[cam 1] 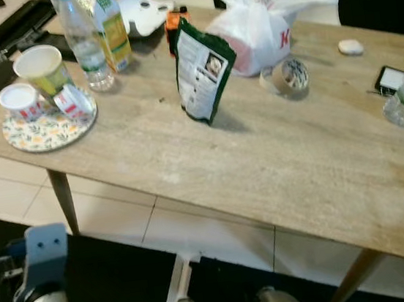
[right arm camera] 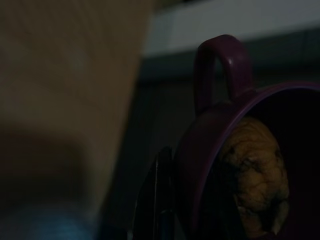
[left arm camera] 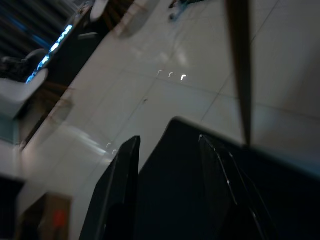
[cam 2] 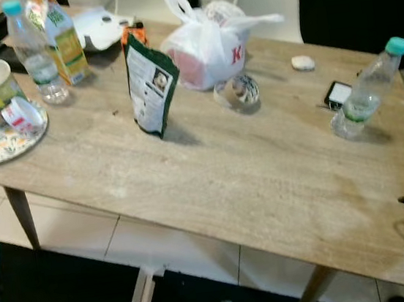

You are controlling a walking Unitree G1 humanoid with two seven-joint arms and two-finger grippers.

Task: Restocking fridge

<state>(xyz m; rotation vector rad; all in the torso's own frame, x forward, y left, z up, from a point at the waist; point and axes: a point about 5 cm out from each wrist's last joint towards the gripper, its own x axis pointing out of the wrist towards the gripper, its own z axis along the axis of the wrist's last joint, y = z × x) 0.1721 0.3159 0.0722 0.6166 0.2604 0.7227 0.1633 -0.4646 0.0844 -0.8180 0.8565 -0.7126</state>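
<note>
Evidently the right gripper is raised above the table's right end, clamped on a purple mug with a wrinkled yellow-brown lump inside; one black finger shows against the mug's outer wall. The left gripper hangs below the table edge over the black mat, fingers apart and empty. Ahead of both, on the wooden table, stand the likely fridge goods: a juice carton and a water bottle ahead of the left arm, a second water bottle ahead of the right. I judge the bottles light, smooth and crushable, best taken round the middle; the carton stiffer, gripped across its flat sides. What the lump is cannot be made out, and the fridge lies outside these pictures.
</note>
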